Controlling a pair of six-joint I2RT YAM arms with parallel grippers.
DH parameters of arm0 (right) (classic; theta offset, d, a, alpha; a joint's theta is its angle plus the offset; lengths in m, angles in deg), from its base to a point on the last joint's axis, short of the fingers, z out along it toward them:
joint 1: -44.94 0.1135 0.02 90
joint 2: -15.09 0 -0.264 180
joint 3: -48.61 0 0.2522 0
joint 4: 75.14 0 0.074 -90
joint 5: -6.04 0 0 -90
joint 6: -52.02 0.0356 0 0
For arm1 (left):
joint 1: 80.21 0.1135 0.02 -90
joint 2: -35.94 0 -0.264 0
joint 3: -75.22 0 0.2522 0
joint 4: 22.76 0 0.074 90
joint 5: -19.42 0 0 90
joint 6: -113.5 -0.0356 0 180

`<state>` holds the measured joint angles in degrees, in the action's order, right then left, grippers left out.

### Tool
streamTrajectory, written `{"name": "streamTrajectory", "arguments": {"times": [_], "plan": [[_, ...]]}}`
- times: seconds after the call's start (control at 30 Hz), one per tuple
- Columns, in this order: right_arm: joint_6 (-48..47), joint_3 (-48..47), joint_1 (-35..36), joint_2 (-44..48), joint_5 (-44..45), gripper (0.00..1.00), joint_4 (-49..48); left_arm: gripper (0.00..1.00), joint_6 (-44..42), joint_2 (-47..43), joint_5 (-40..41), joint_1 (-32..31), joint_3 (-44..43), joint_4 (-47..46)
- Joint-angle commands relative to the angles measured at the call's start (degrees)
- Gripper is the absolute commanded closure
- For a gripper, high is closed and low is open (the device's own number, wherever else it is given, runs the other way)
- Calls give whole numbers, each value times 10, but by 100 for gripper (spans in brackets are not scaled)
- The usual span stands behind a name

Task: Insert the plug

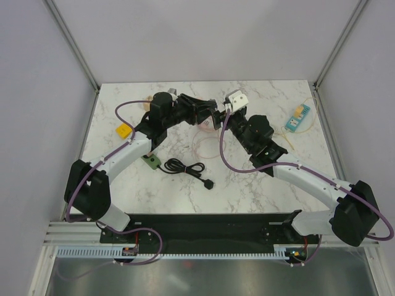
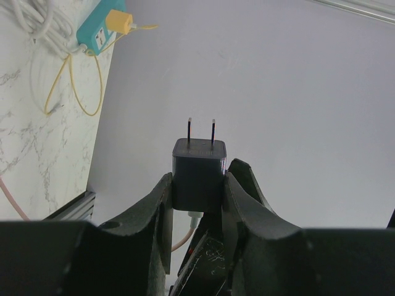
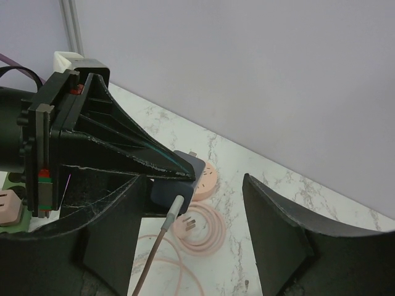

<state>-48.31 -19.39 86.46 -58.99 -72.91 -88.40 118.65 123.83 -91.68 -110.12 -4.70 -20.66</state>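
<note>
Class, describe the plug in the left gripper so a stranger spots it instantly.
Over the middle of the marble table hangs the left gripper. Between its fingers sits the plug, a dark boxy charger with two bare prongs and a pink cable, unlike the yellow plug in the teal power strip.

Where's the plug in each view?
Top external: too small to make out; it sits at the tip of the left gripper, mid-table toward the back.
Left wrist: plug dead centre, clamped between the fingers, prongs pointing away.
Right wrist: lower centre-left, above the pink cable coil.
Shared landmark: the left gripper, in all three views.
</note>
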Motion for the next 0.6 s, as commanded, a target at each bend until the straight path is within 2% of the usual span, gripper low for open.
{"name": "streamTrajectory", "arguments": {"times": [0.0,0.17,0.27,0.53,0.57], "plan": [[0,1,5,0,-9,27,-10,98,12,-30,-18,-20,-15,-5],[23,1,5,3,-2,24,0,98,2,-34,-9,-20,-14,6],[29,11,5,6,-7,27,0,98,-1,-37,-4,-20,-15,7],[36,6,5,8,-24,28,7,98,-6,-34,-3,-21,-24,16],[37,3,5,6,-29,31,13,98,-7,-34,-3,-21,-24,16]]}}
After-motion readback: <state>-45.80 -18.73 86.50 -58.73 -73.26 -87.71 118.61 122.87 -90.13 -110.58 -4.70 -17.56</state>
